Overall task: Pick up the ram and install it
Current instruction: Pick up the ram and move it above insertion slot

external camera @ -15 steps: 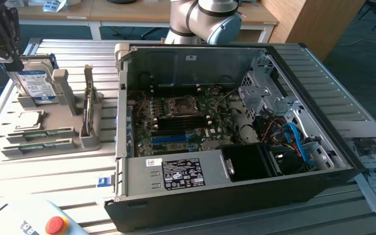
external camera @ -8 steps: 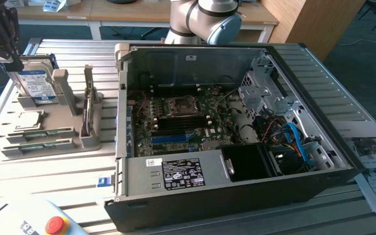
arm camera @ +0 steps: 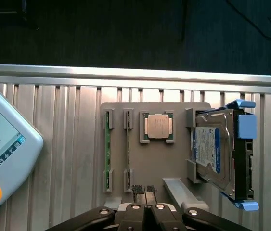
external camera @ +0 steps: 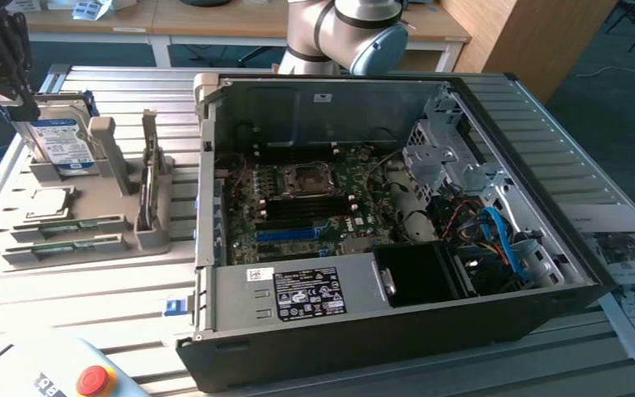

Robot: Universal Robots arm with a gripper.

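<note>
Two ram sticks, thin green boards, lie in slots of a grey holder (external camera: 119,219) on the exterior view's left, one (external camera: 69,226) behind the other (external camera: 62,248). From the wrist they show side by side (arm camera: 108,151) (arm camera: 128,151). My gripper (external camera: 17,98) hangs high above the holder's middle, nearer the ram sticks than the hard drive (external camera: 62,147). Its fingers (arm camera: 144,190) are shut with nothing between them, a little off the ends of the ram sticks. The open computer case (external camera: 384,223) shows the motherboard's blue and black memory slots (external camera: 295,225).
The holder also carries a silver processor chip (arm camera: 157,126), a blue-labelled hard drive (arm camera: 217,154) and a thin board standing on edge (external camera: 150,178). A teach pendant with a red button (arm camera: 0,154) lies on the slatted table. Papers (external camera: 627,265) lie at the exterior view's right.
</note>
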